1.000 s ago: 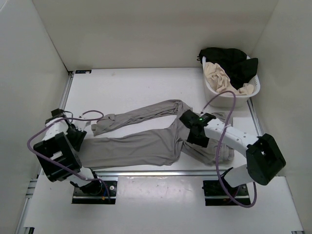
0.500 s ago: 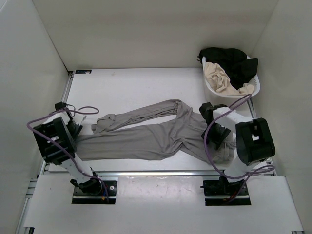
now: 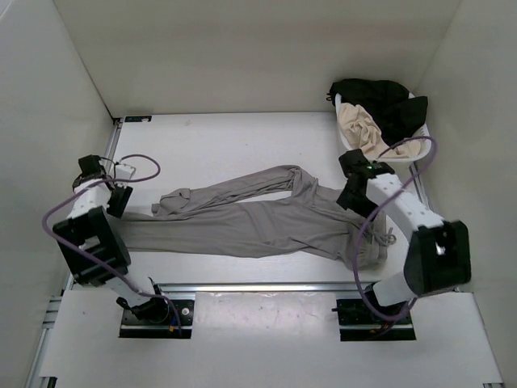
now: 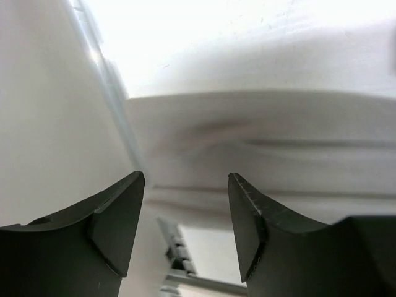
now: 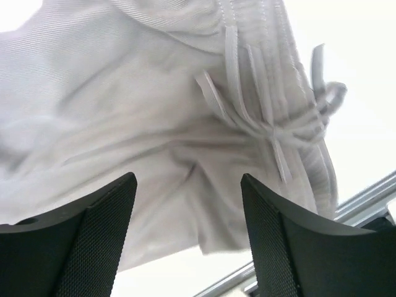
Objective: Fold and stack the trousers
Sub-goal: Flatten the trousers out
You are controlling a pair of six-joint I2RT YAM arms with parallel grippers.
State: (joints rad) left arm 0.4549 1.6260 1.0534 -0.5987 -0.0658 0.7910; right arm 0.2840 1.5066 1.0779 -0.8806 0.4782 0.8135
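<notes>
Standing open-fingered and empty, the left hand [image 4: 185, 180] and right hand [image 5: 189, 179] flank the trousers [image 3: 242, 228].

White table [image 3: 226, 145], grey trousers [image 3: 258, 228], white basket [image 3: 426, 133]

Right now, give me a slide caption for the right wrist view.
Open right gripper hovers over the grey trousers, close to the drawstring at their waist.

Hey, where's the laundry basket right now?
In the top view, the basket sits at the table's far right, just beyond the right tool and the trousers' waist end.
</notes>
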